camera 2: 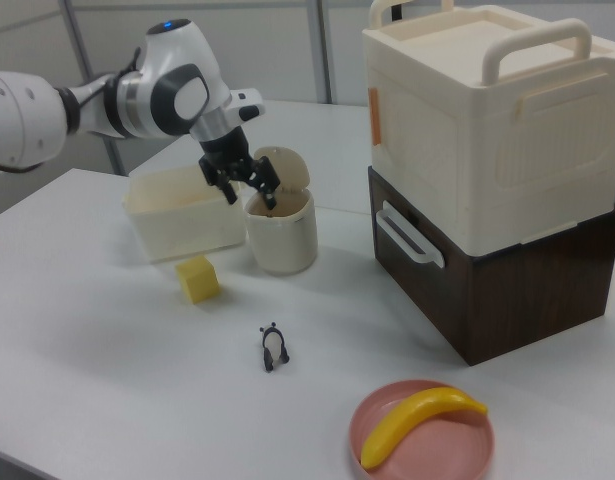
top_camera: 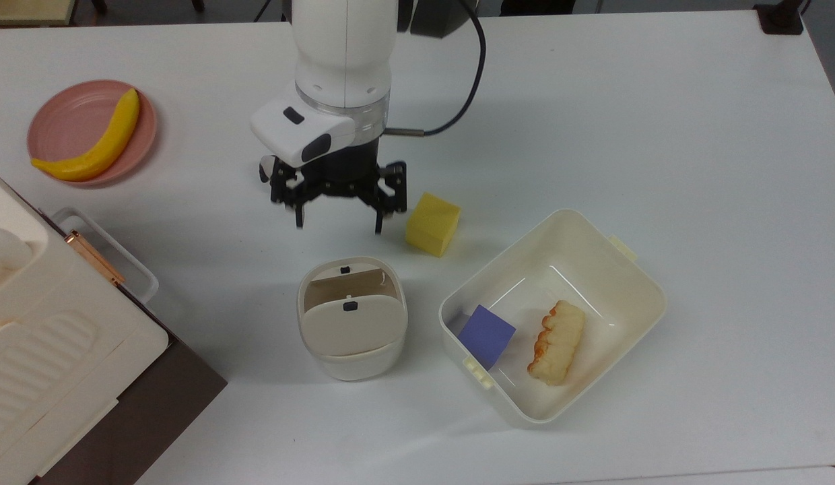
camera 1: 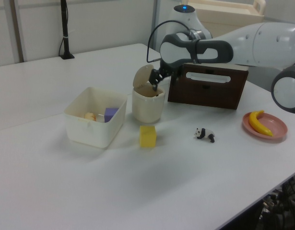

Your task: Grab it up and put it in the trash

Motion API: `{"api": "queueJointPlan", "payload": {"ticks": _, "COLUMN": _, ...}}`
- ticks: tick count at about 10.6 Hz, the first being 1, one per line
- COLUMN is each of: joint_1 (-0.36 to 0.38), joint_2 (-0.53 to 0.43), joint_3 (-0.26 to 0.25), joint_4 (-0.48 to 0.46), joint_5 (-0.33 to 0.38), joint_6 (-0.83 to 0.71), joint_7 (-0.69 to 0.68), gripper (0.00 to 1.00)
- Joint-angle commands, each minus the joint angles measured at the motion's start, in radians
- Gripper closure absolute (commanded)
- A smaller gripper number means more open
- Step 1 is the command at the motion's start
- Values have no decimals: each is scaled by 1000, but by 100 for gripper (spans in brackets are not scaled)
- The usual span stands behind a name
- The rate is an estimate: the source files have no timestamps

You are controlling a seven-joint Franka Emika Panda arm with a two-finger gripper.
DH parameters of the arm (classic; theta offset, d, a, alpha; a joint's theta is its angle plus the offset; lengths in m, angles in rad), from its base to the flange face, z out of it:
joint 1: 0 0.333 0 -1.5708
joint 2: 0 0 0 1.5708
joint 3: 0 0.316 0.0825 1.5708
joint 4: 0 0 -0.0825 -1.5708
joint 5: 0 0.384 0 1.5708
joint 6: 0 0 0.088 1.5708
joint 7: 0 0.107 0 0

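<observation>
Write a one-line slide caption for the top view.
Open gripper hovers beside the swing-lid trash bin, near a yellow cube.

No readable text, label, brand, number or sign appears on anything in these views. The only marks are small dark dots on the swing-flap lid of the small cream-white rounded-square bin (top_camera: 352, 323), which sits just below the black two-finger gripper (top_camera: 338, 225) in the top view; they spell out nothing.

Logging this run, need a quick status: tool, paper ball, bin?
Tool open, nothing between its fingers, above the table beside the bin. Paper ball not visible on the table. Bin flap tilted open; yellow cube close by the tool.
</observation>
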Motion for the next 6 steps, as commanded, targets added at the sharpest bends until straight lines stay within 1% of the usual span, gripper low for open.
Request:
{"api": "queueJointPlan", "payload": {"ticks": 1, "joint_1": 18, "joint_2": -136, "joint_3": 2, "joint_4": -30, "joint_5": -5, "joint_6": -323, "joint_7": 16, "gripper": 0}}
{"api": "queueJointPlan", "payload": {"ticks": 3, "joint_1": 21, "joint_2": -176, "joint_3": 3, "joint_4": -37, "joint_5": 4, "joint_6": -400, "joint_7": 18, "gripper": 0}}
{"api": "queueJointPlan", "payload": {"ticks": 6, "joint_1": 29, "joint_2": -177, "joint_3": 3, "joint_4": -40, "joint_5": 19, "joint_6": -408, "joint_7": 16, "gripper": 0}}
